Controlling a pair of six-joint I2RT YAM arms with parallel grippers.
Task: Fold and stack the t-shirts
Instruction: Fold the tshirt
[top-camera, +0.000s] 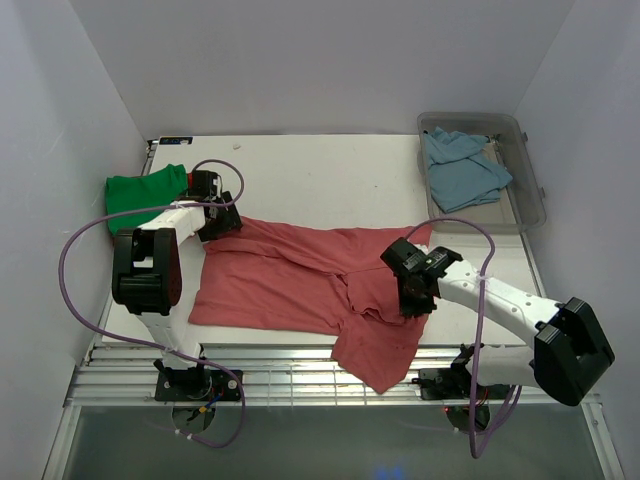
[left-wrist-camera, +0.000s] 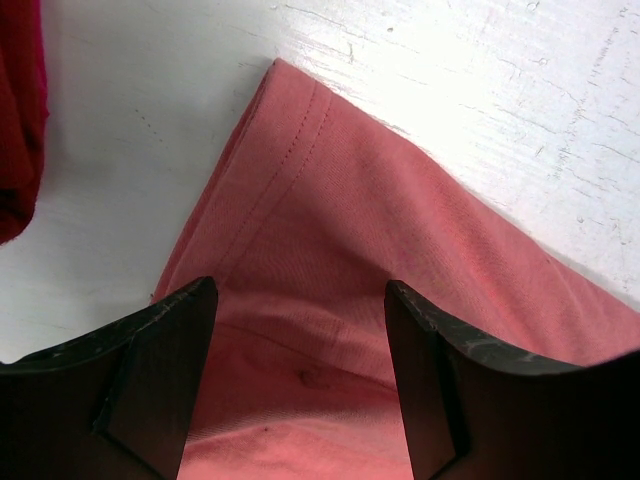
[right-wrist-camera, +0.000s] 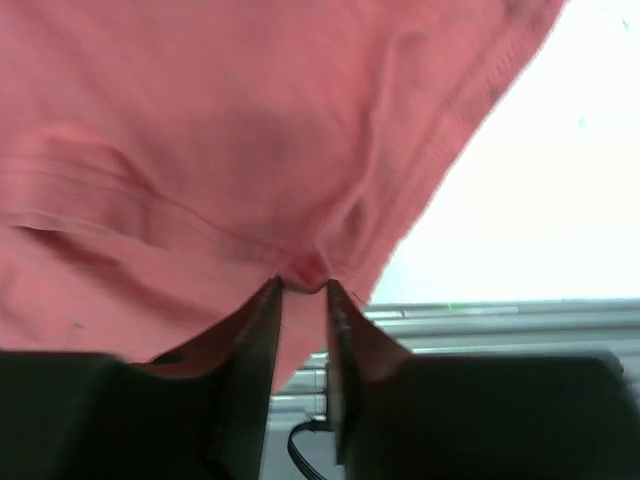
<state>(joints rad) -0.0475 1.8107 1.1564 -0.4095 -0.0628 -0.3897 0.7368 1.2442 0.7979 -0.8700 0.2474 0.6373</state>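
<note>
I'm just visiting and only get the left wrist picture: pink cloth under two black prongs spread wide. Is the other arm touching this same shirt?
Observer: Yes. The right gripper has its fingers nearly together on a pucker of the salmon-pink t-shirt, towards the shirt's right end, near the front of the table.
Operator: Are there other shirts that my picture misses?
Observer: A light blue t-shirt lies crumpled in the clear bin at the far right corner.
</note>
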